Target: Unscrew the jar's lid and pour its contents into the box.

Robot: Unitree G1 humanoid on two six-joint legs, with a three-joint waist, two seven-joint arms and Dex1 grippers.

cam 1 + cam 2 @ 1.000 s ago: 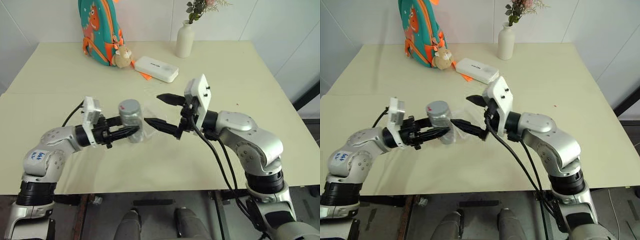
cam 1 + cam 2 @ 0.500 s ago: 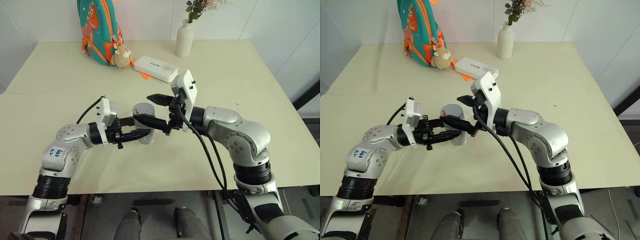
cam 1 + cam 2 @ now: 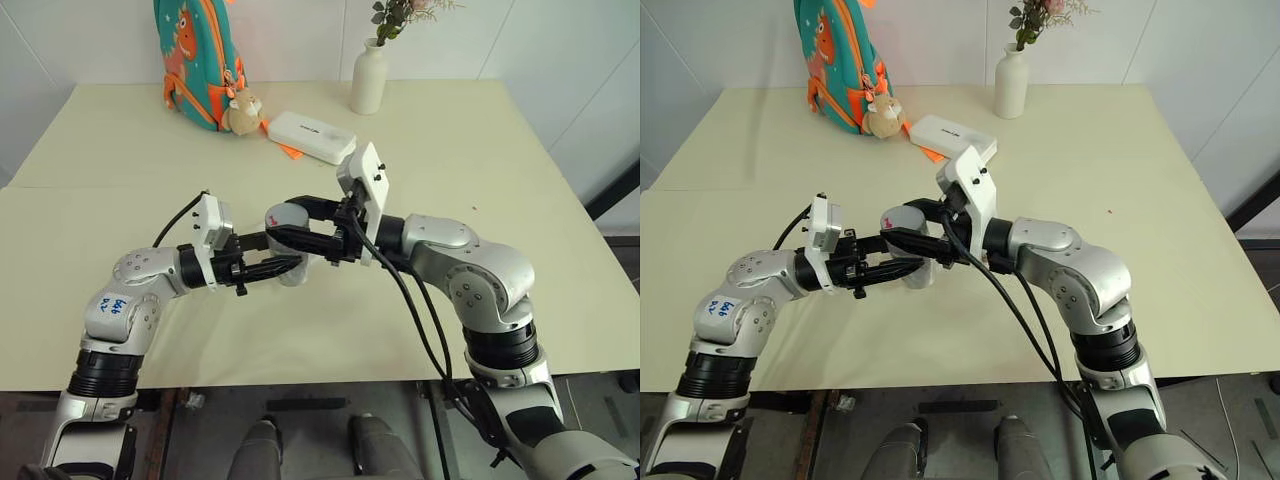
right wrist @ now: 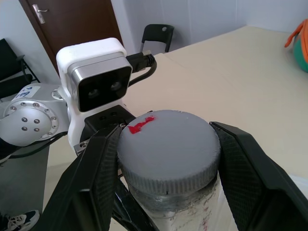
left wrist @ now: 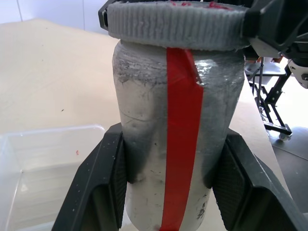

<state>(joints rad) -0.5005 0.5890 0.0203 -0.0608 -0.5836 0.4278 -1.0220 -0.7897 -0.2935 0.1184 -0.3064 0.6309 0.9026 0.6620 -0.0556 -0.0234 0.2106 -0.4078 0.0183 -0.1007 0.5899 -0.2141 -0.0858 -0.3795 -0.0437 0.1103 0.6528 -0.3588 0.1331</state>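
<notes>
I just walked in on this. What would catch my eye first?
Mid-table, the left gripper holds the jar upright while the right gripper clamps its lid. At the table's far edge stand a colourful backpack and a white vase.

One jar (image 3: 290, 262) with one lid (image 4: 166, 149), held between two tools: the left tool (image 3: 272, 267) and the right tool (image 3: 290, 222). One clear box (image 5: 43, 168). Toward the desk's (image 3: 480, 150) far edge: one backpack (image 3: 198, 55), one small plush toy (image 3: 241, 114), one white case (image 3: 311, 137), one white vase (image 3: 369, 78).
</notes>
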